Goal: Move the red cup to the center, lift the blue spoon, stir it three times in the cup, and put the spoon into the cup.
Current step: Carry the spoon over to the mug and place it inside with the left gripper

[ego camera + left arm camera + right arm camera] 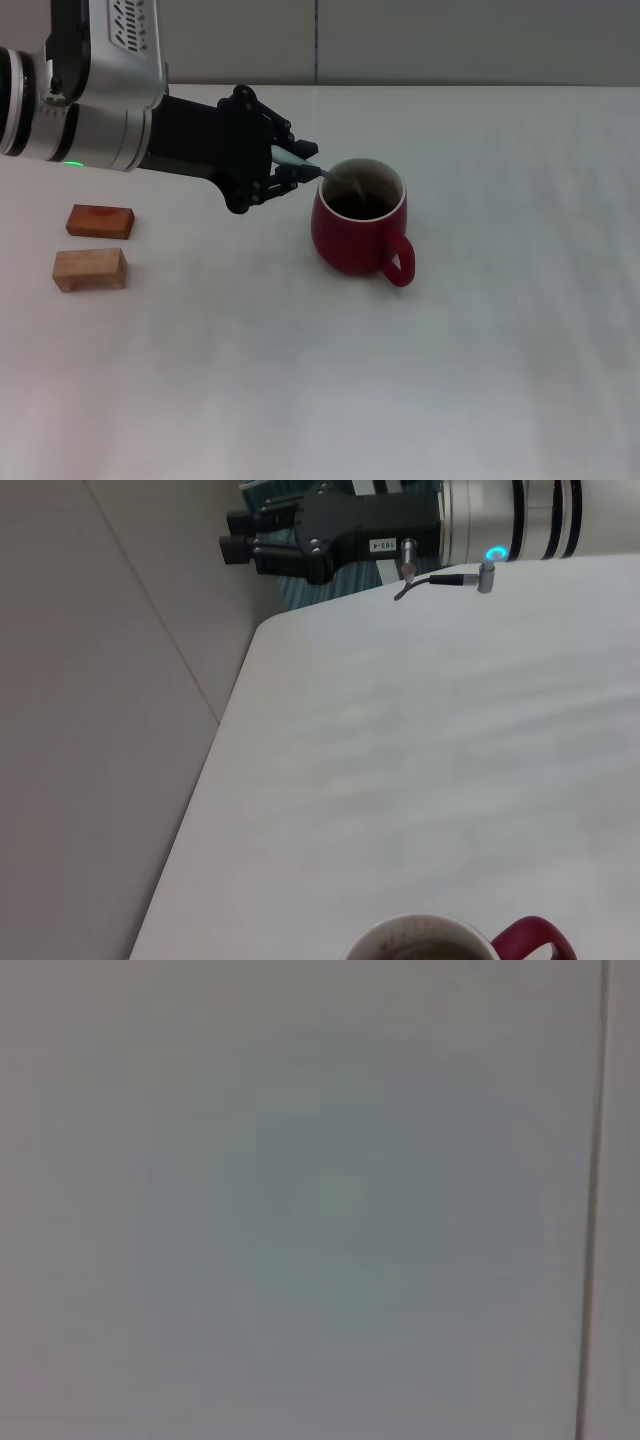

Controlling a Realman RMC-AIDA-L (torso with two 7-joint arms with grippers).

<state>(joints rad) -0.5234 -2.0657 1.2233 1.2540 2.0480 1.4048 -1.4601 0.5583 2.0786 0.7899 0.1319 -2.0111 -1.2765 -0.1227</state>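
- Near the middle of the white table (pixel 300 380) I see the red cup (pixel 358 232), upright, its handle turned toward me and to the right.
- My left pincer (pixel 300 165) hangs just left of the cup's rim, closed on the pale handle of the blue spoon (pixel 325 173); the spoon slants down over the rim, its metal end inside the cup.
- In front of the arm, two wooden blocks (pixel 100 221) lie one behind the other, well apart from the cup and near the table's left side.
- I have wide bare table in front of the cup and to its right; the far edge runs well behind it.
- From the left wrist view, the cup's rim sits at the frame's edge, and the right pincer (pixel 240 542) is parked beyond the table's far corner, its fingers together.
- My right wrist view gives only a blank grey surface.
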